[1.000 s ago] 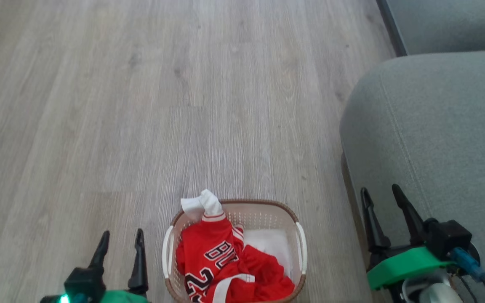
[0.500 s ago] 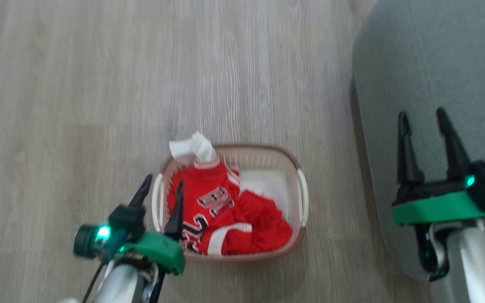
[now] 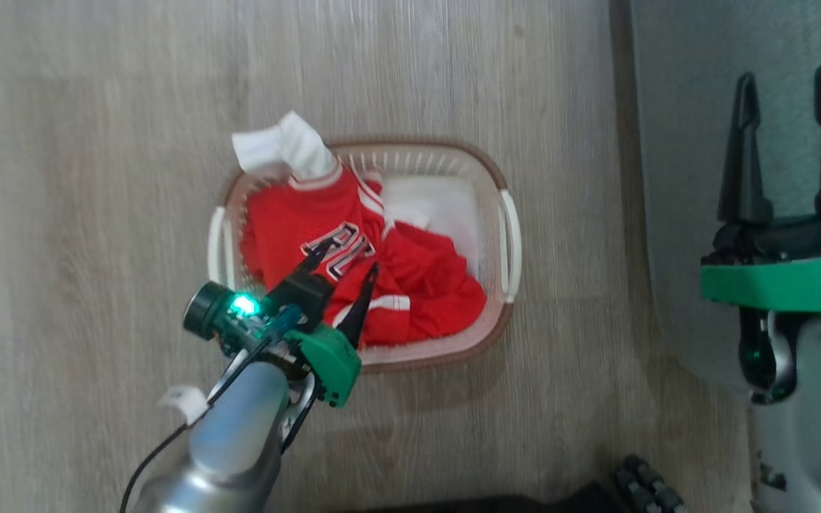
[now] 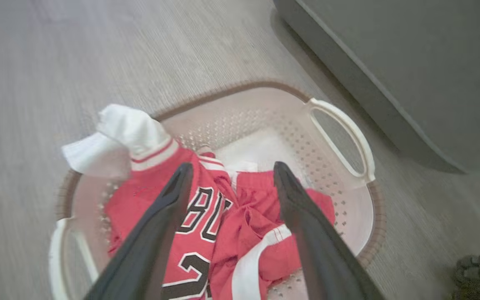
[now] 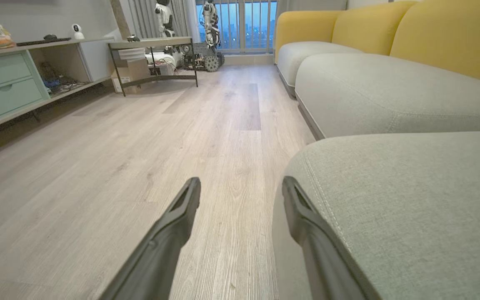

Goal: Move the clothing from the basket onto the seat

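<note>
While the left gripper (image 3: 350,256) is hovering over the clothing (image 3: 400,249), its jaws are standing spread, pinching nothing. The red jersey (image 3: 282,221) and shorts (image 3: 439,285) are lying bunched inside the basket (image 3: 509,242), one white sleeve (image 3: 279,146) draping over its far rim. The basket is sitting on the floor (image 3: 97,178) near the seat (image 3: 674,142), where the right gripper (image 3: 785,75) is hanging, jaws spread, empty.

Left gripper (image 3: 351,256) moved from floor left of basket (image 3: 417,142) to above basket, open fingers over red jersey (image 3: 282,214). Head camera shifted; whole basket now visible.
</note>
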Controlling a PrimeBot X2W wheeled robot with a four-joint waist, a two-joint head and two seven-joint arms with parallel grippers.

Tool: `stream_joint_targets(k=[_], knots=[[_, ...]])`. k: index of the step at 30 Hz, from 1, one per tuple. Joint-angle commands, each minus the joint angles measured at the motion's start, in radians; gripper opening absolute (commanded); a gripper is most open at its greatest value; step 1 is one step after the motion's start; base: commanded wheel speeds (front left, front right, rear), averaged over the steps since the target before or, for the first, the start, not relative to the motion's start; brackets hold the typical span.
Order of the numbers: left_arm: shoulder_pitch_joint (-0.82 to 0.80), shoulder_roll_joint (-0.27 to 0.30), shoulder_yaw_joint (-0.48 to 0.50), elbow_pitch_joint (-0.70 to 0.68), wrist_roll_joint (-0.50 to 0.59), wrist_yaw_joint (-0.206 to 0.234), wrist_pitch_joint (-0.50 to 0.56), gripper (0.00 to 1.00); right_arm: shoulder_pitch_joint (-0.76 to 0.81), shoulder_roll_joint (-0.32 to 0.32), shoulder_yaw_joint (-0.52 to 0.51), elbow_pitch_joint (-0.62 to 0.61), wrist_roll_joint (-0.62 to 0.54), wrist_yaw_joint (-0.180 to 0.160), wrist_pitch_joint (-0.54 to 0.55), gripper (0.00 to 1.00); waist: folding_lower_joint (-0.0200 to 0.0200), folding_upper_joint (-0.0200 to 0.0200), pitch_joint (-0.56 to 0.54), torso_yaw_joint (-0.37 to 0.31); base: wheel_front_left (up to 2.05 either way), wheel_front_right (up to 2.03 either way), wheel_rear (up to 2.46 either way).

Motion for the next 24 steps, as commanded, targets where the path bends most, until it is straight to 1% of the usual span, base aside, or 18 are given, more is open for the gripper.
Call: stream_joint_targets(k=[1, 5, 6, 9, 10, 11, 13, 18, 20, 24], knots=[[-0.024, 0.007, -0.013, 0.026, -0.017, -0.007, -0.011, 1.0, -0.015, -0.011, 0.025, -0.045, -0.009, 0.0, -0.006, 1.0, -0.0004, 0.0, 0.083, -0.021, 0.0, 0.0, 0.0], [-0.083, 0.007, -0.083, 0.137, -0.063, -0.017, -0.011, 1.0, -0.041, -0.011, 0.033, -0.062, -0.007, 0.0, -0.006, 1.0, -0.0004, 0.0, 0.143, -0.035, 0.0, 0.0, 0.0], [-0.083, 0.007, -0.083, 0.137, -0.063, -0.017, -0.011, 1.0, -0.041, -0.011, 0.033, -0.062, -0.007, 0.0, -0.006, 1.0, -0.0004, 0.0, 0.143, -0.035, 0.0, 0.0, 0.0], [-0.125, 0.007, -0.138, 0.212, -0.099, -0.029, -0.008, 1.0, -0.058, -0.011, 0.041, -0.074, -0.004, 0.0, -0.006, 1.0, -0.0004, 0.0, 0.182, -0.045, 0.0, 0.0, 0.0], [-0.148, 0.007, -0.171, 0.247, -0.125, -0.035, -0.003, 1.0, -0.067, -0.011, 0.045, -0.081, -0.002, 0.0, -0.006, 1.0, -0.0004, 0.0, 0.204, -0.051, 0.0, 0.0, 0.0], [-0.148, 0.007, -0.171, 0.247, -0.125, -0.035, -0.003, 1.0, -0.067, -0.011, 0.045, -0.081, -0.002, 0.0, -0.006, 1.0, -0.0004, 0.0, 0.204, -0.051, 0.0, 0.0, 0.0], [-0.175, 0.007, -0.224, 0.281, -0.155, -0.043, 0.004, 1.0, -0.076, -0.011, 0.047, -0.089, -0.002, 0.0, -0.006, 1.0, -0.0004, 0.0, 0.233, -0.056, 0.0, 0.0, 0.0], [-0.205, 0.007, -0.299, 0.324, -0.198, -0.047, 0.025, 1.0, -0.082, -0.011, 0.048, -0.099, 0.001, 0.0, -0.006, 1.0, -0.0004, 0.0, 0.272, -0.063, 0.0, 0.0, 0.0], [-0.215, 0.007, -0.323, 0.343, -0.209, -0.036, 0.037, 1.0, -0.085, -0.011, 0.049, -0.1, 0.003, 0.0, -0.006, 1.0, -0.0004, 0.0, 0.282, -0.066, 0.0, 0.0, 0.0], [-0.23, 0.007, -0.352, 0.381, -0.234, 0.006, 0.067, 1.0, -0.09, -0.011, 0.05, -0.098, 0.008, 0.0, -0.006, 1.0, -0.0004, 0.0, 0.292, -0.069, 0.0, 0.0, 0.0]])
